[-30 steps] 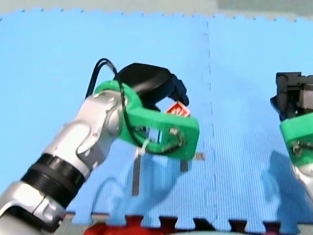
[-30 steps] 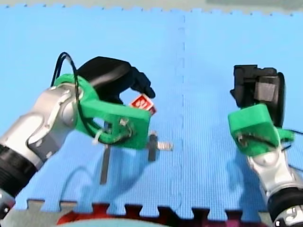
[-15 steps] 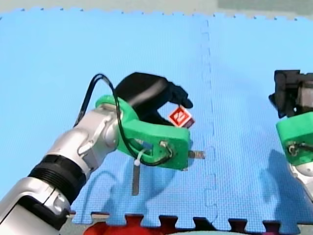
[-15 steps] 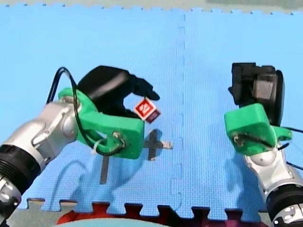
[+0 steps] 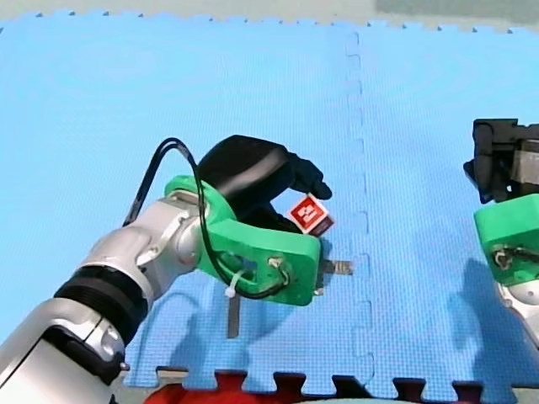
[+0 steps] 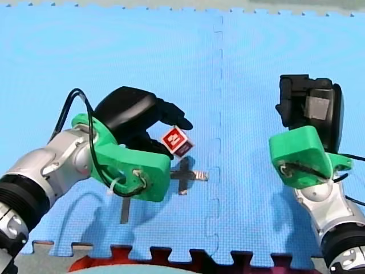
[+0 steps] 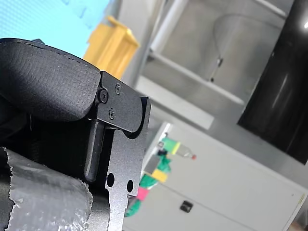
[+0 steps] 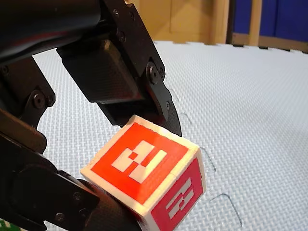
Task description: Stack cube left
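Note:
A red cube (image 6: 176,141) with white patterned faces hangs tilted just above the blue foam mat (image 6: 142,51). My left hand (image 6: 171,130) is shut on it, black fingers pinching it from behind and below. The cube is just behind a grey tape cross (image 6: 188,175) on the mat. In the second wrist view the same cube (image 8: 149,173) sits between the left hand's black fingertips (image 8: 159,108). My right hand (image 6: 308,108) is raised over the mat's right side and holds nothing.
A grey tape strip (image 6: 124,211) lies on the mat near the left forearm. The mat's seam (image 6: 219,85) runs front to back through the middle. The jagged front edge (image 6: 188,254) is close, with a red object (image 6: 114,265) below it.
My left hand has carried the cube nearer to me and lower, toward the tape cross. The right hand has barely moved.

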Available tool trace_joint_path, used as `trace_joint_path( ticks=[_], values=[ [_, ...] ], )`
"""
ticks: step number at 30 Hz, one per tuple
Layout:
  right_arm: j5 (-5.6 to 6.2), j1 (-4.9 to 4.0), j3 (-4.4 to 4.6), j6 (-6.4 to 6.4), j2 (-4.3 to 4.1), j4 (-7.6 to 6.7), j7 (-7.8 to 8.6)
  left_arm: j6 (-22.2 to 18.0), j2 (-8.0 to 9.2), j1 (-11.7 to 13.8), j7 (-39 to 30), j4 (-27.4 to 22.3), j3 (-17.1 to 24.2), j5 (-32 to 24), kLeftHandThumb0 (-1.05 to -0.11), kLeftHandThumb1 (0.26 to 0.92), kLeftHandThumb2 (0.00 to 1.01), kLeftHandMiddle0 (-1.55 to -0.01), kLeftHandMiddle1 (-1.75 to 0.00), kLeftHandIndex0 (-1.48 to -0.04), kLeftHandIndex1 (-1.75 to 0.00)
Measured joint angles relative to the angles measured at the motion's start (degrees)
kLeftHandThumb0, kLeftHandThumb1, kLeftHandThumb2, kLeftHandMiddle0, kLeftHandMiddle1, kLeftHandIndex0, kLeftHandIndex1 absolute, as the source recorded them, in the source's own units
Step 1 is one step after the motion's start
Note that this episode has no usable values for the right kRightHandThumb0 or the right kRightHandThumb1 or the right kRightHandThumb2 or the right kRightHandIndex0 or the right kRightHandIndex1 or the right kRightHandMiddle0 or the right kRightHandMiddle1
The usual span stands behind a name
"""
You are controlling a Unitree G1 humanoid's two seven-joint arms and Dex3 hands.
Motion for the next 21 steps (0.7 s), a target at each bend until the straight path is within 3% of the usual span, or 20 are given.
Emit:
trace_joint_path(
  ticks=[14,21],
  values=[
    [0.37,0.00,-0.15,0.08,0.07,-0.11,0.15,-2.19,-0.56,-0.45,-1.30,2.36,-0.26,-0.56,-0.482,0.813,0.01,-0.96,-1.74,-1.31,0.00],
    [0.62,0.00,-0.23,0.25,0.23,-0.11,0.37,-4.49,-0.27,-1.07,-6.01,3.19,-0.64,-1.36,-0.487,0.822,0.01,-0.97,-1.75,-1.32,-0.01]
  ],
)
